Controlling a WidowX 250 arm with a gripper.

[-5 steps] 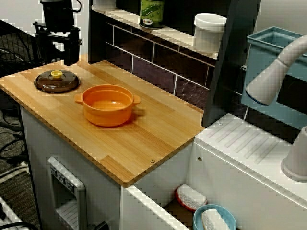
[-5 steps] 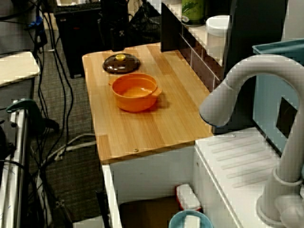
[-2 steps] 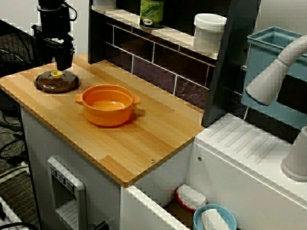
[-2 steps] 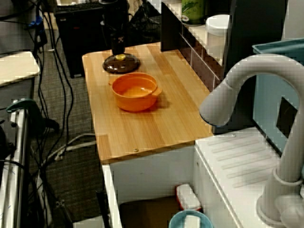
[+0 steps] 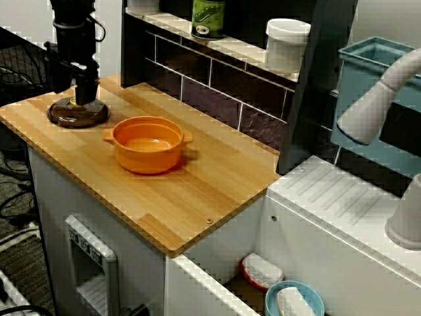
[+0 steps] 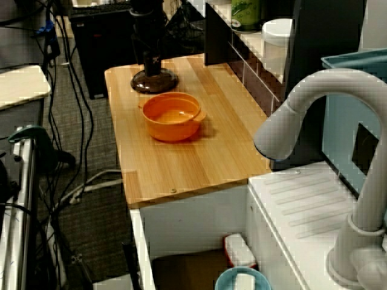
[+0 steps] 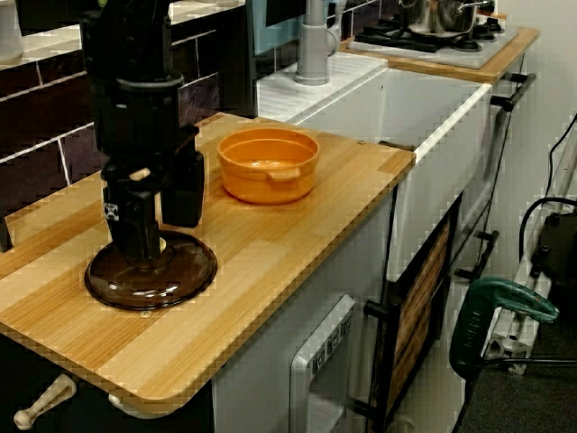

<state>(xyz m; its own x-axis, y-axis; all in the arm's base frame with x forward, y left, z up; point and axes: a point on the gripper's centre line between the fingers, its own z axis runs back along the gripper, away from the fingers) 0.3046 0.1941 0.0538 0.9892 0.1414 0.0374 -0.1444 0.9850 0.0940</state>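
Since the earlier frames the gripper (image 5: 83,100) has come down: a second ago it hung above the brown lid (image 5: 63,116) with the yellow knob in plain sight, and now its tip sits on the lid's centre and covers the knob. In the high view from the sink side, the lid lies flat at the far left end of the wooden counter (image 5: 197,191), apart from the orange pot (image 5: 148,141).

In the view along the counter, the gripper (image 6: 152,69) stands upright on the lid (image 6: 163,84), just behind the pot (image 6: 172,115).

In the close view from the counter's end, the gripper (image 7: 142,254) straddles the knob (image 7: 162,244), of which only a yellow sliver shows. The lid (image 7: 185,275) rests fully on the wood. By my judgement the work has reached contact, but whether the fingers press the knob or merely flank it I cannot tell.
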